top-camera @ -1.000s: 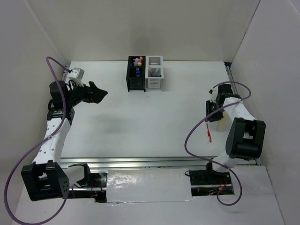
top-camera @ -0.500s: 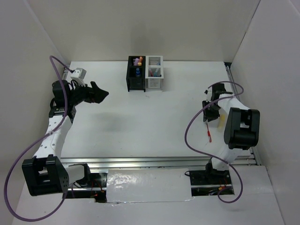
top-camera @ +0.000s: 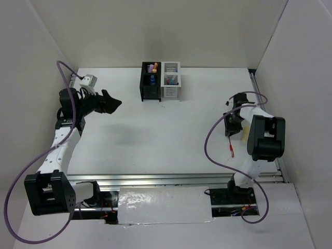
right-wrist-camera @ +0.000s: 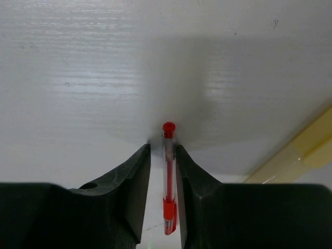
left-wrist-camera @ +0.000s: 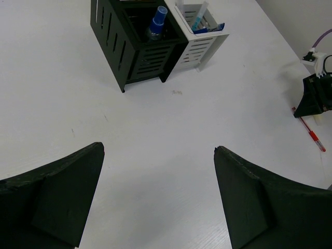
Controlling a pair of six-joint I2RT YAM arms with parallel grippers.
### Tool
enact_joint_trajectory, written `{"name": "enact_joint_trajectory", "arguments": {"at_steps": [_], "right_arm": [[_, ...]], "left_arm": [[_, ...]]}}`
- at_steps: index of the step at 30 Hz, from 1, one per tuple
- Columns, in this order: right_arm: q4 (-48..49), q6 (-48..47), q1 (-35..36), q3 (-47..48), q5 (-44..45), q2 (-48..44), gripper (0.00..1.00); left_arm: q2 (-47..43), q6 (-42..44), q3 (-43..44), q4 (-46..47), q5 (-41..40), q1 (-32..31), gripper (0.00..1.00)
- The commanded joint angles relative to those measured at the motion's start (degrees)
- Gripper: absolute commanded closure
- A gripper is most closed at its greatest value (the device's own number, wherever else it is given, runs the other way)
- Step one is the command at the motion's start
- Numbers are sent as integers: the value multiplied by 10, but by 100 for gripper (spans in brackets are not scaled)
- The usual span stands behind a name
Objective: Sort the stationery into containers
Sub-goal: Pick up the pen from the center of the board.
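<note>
A thin red pen [right-wrist-camera: 168,176] lies on the white table at the right [top-camera: 231,147]. My right gripper [right-wrist-camera: 162,148] points down over its end with the jaws astride it. The pen touches the right finger, and a narrow gap shows at the left finger. My left gripper [left-wrist-camera: 158,150] hangs open and empty above the table at the left [top-camera: 111,102]. The joined black box [top-camera: 151,88] and white box [top-camera: 170,89] stand at the back centre with markers and pens in them. A blue-capped marker [left-wrist-camera: 155,23] stands in the black box [left-wrist-camera: 132,49].
A pale yellow item [right-wrist-camera: 295,155] lies just right of the red pen, close to my right gripper [top-camera: 229,129]. The right side wall stands close behind it. The white box [left-wrist-camera: 199,46] holds blue and clear pens.
My right gripper has shifted a little left and settled over the upper end of the red pen, which has stayed in place. My left gripper has stayed at about the same height.
</note>
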Motion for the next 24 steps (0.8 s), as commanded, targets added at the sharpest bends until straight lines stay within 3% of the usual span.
{"name": "enact_joint_trajectory", "arguments": {"at_steps": [1, 2, 3, 5, 8, 9, 14, 15, 20, 21, 24], "right_arm": [[14, -5, -1, 23, -2, 10, 69], [14, -8, 0, 23, -4, 11, 74], [7, -11, -1, 26, -21, 11, 89], [-8, -22, 5, 42, -67, -19, 100], [-23, -15, 43, 83, -183, -100, 100], [-26, 1, 67, 98, -204, -116, 100], [-57, 54, 102, 222, -388, -132, 100], [-56, 79, 104, 229, -442, -129, 100], [-21, 189, 117, 225, -562, -105, 100], [-13, 204, 121, 217, -572, -102, 100], [40, 266, 139, 173, -613, -103, 100]], "left_arm": [[0, 2, 21, 34, 17, -2, 1], [1, 4, 19, 37, 24, -2, 1], [-1, 6, 17, 44, 27, -3, 1], [-2, 22, 14, 55, 39, -8, 1], [-19, 100, 1, 67, 65, -43, 3], [-24, 167, 0, 67, 65, -53, 3], [-45, 358, 2, 43, 52, -176, 3], [-52, 435, -1, 35, 49, -199, 3], [-113, 694, -100, 68, -32, -370, 3], [-127, 769, -119, 105, -41, -388, 3], [-123, 872, -160, 142, -48, -443, 3]]}}
